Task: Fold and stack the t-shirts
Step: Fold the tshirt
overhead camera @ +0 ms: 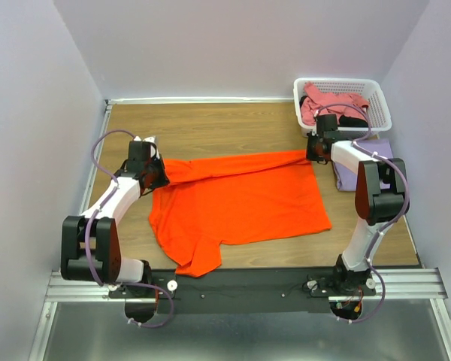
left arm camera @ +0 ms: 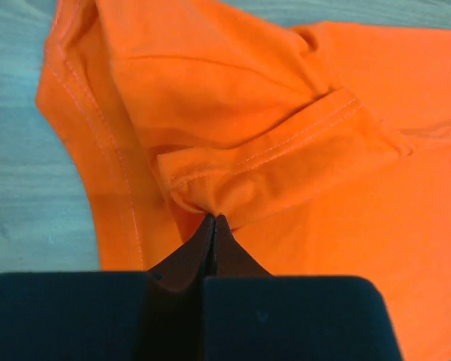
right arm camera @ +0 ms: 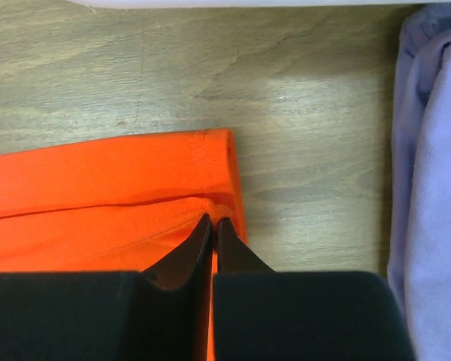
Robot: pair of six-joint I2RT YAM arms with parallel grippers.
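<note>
The orange t-shirt lies spread on the wooden table, its far edge pulled taut between my grippers. My left gripper is shut on the shirt's far left part; the left wrist view shows it pinching a bunched fold beside a sleeve hem. My right gripper is shut on the far right corner of the orange shirt. The lavender t-shirt lies folded at the right, partly hidden by my right arm; it also shows in the right wrist view. The pink shirt and black cloth lie in the basket.
The white lattice basket stands at the back right corner. Grey walls close the table at the back and sides. A metal rail runs along the near edge with both arm bases.
</note>
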